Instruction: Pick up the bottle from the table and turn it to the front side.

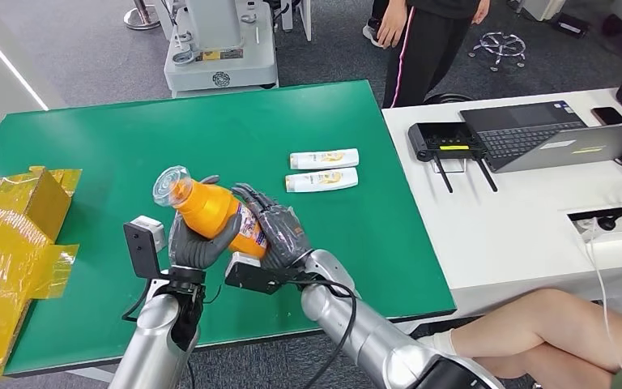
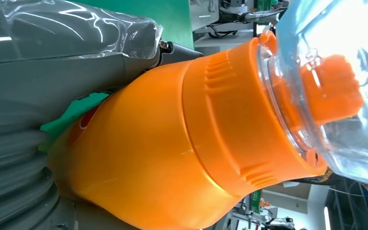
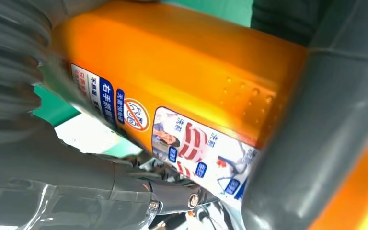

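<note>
An orange bottle [image 1: 209, 209] with a clear cap [image 1: 168, 183] is lifted above the green table [image 1: 129, 146], tilted with its cap toward the far left. My left hand [image 1: 193, 247] grips its body from below. My right hand [image 1: 279, 231] is open at the label end on the right. In the left wrist view the orange bottle [image 2: 172, 143] and its clear cap [image 2: 345, 72] loom close. In the right wrist view the bottle's printed label [image 3: 191, 139] faces the camera, with a grey finger [image 3: 311, 129] across the body.
Two white bottles [image 1: 322, 169] lie side by side farther back on the table. Yellow wrapped boxes [image 1: 12, 235] sit at the left edge. A white desk [image 1: 518, 235] with a laptop [image 1: 551, 134] stands to the right. One person stands behind; another person's legs [image 1: 551, 328] are at lower right.
</note>
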Robot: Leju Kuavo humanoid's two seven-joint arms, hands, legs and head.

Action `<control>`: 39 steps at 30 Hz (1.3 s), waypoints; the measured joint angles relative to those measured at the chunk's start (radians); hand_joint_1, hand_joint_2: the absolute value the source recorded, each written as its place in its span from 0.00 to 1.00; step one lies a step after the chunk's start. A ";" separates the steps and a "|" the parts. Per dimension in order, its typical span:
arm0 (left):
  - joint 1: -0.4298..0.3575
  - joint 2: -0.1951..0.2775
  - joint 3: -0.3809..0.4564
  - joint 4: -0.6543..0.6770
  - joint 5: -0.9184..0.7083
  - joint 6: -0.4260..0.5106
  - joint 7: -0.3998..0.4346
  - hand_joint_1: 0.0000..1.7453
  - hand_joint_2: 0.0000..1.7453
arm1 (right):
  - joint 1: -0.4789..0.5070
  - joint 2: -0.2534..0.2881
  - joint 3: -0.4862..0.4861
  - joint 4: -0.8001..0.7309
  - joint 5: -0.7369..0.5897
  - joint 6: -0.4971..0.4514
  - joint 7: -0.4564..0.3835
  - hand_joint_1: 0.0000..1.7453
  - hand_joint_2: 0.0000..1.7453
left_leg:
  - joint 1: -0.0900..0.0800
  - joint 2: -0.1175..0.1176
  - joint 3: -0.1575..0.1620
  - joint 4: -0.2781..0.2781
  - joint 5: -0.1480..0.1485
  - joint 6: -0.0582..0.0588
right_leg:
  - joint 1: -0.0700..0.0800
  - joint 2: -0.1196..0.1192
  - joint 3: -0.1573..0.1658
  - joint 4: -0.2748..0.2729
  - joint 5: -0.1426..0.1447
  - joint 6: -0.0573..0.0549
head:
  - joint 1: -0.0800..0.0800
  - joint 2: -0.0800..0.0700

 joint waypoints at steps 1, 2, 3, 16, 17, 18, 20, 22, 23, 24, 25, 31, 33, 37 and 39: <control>0.000 0.000 0.000 0.000 0.001 0.001 0.001 1.00 1.00 | 0.007 -0.001 0.000 -0.013 0.003 -0.003 0.003 0.00 1.00 | 0.000 0.000 0.000 0.000 0.000 0.000 | 0.000 0.000 0.000 0.000 0.000 0.000 | 0.000 0.000; 0.000 0.000 0.001 0.000 0.001 0.002 0.001 1.00 1.00 | 0.014 -0.001 -0.001 -0.029 0.007 -0.003 0.007 0.00 1.00 | 0.000 0.000 0.000 0.000 0.000 0.000 | 0.000 0.000 0.000 0.000 0.000 0.000 | 0.000 0.000; 0.000 0.000 0.002 0.000 0.001 0.003 0.002 1.00 1.00 | 0.024 -0.003 -0.001 -0.051 0.011 -0.001 0.010 0.00 1.00 | 0.000 0.000 0.000 0.000 0.000 0.000 | 0.000 0.000 0.000 0.000 0.000 0.000 | 0.000 0.000; 0.026 0.014 0.027 -0.003 -0.002 0.030 0.004 1.00 1.00 | 0.133 -0.023 0.024 -0.369 -0.006 0.052 0.036 0.00 1.00 | 0.000 0.000 0.000 0.000 0.000 0.000 | 0.000 0.001 0.000 0.000 0.000 0.000 | 0.000 0.000; 0.026 0.014 0.028 -0.003 -0.002 0.030 0.004 1.00 1.00 | 0.133 -0.023 0.024 -0.371 -0.007 0.052 0.036 0.00 1.00 | 0.000 0.000 0.000 0.000 0.000 0.000 | 0.000 0.001 0.000 0.000 0.000 0.000 | 0.000 0.000; 0.026 0.014 0.028 -0.003 -0.002 0.031 0.004 1.00 1.00 | 0.134 -0.024 0.025 -0.374 -0.008 0.052 0.036 0.00 1.00 | 0.000 0.000 0.000 0.000 0.000 0.000 | 0.000 0.001 0.000 0.000 0.000 0.000 | 0.000 0.000; 0.038 0.020 0.039 -0.007 -0.005 0.044 -0.002 1.00 1.00 | 0.162 -0.036 0.057 -0.468 -0.049 0.053 0.030 0.00 1.00 | 0.000 0.000 -0.001 0.000 0.000 0.000 | 0.000 0.001 -0.001 0.000 0.000 0.000 | 0.000 0.000; 0.057 0.032 0.060 -0.017 -0.011 0.069 -0.011 1.00 1.00 | 0.214 -0.063 0.114 -0.642 -0.131 0.052 0.007 0.00 1.00 | 0.000 0.000 -0.001 0.000 0.000 0.000 | 0.000 0.000 -0.001 0.000 0.000 0.000 | 0.000 0.000; 0.064 0.037 0.069 -0.021 -0.013 0.080 -0.015 1.00 1.00 | 0.234 -0.075 0.136 -0.710 -0.168 0.049 -0.006 0.00 1.00 | 0.000 0.000 -0.001 0.000 0.000 0.000 | 0.000 0.000 -0.001 0.000 0.000 0.000 | 0.000 0.000; 0.067 0.041 0.074 -0.024 -0.013 0.086 -0.019 1.00 1.00 | 0.247 -0.083 0.148 -0.752 -0.187 0.044 -0.014 0.00 1.00 | 0.000 0.000 -0.001 0.000 0.000 0.000 | 0.000 0.000 -0.001 0.000 0.000 0.000 | 0.000 0.000; 0.070 0.044 0.078 -0.027 -0.013 0.091 -0.023 1.00 1.00 | 0.256 -0.088 0.156 -0.779 -0.199 0.035 -0.019 0.00 1.00 | 0.000 0.000 -0.001 0.000 0.000 0.000 | 0.000 0.000 -0.001 0.000 0.000 0.000 | 0.000 0.000; 0.075 0.060 0.099 -0.055 -0.027 0.121 -0.039 1.00 1.00 | 0.278 -0.104 0.186 -0.884 -0.229 -0.003 -0.034 0.00 1.00 | 0.000 0.000 -0.001 0.000 0.000 0.000 | 0.000 0.000 -0.001 0.000 0.000 0.000 | 0.000 0.000; 0.074 0.066 0.106 -0.076 -0.054 0.153 -0.071 1.00 1.00 | 0.278 -0.107 0.193 -0.894 -0.240 -0.004 -0.034 0.00 1.00 | 0.000 0.000 -0.001 0.000 0.000 0.000 | 0.000 0.001 -0.001 0.000 0.000 0.000 | 0.000 0.000; 0.070 0.095 0.116 -0.172 -0.193 0.273 -0.142 1.00 1.00 | 0.281 -0.114 0.204 -0.897 -0.276 0.000 -0.047 0.00 1.00 | 0.000 0.000 -0.001 0.000 0.000 0.000 | 0.000 0.000 -0.001 0.000 0.000 0.000 | 0.000 0.000; 0.058 0.121 0.117 -0.219 -0.274 0.311 -0.143 1.00 1.00 | 0.283 -0.117 0.210 -0.895 -0.289 0.007 -0.052 0.00 1.00 | 0.000 0.000 -0.001 0.000 0.000 0.000 | 0.000 0.000 -0.001 0.000 0.000 0.000 | 0.000 0.000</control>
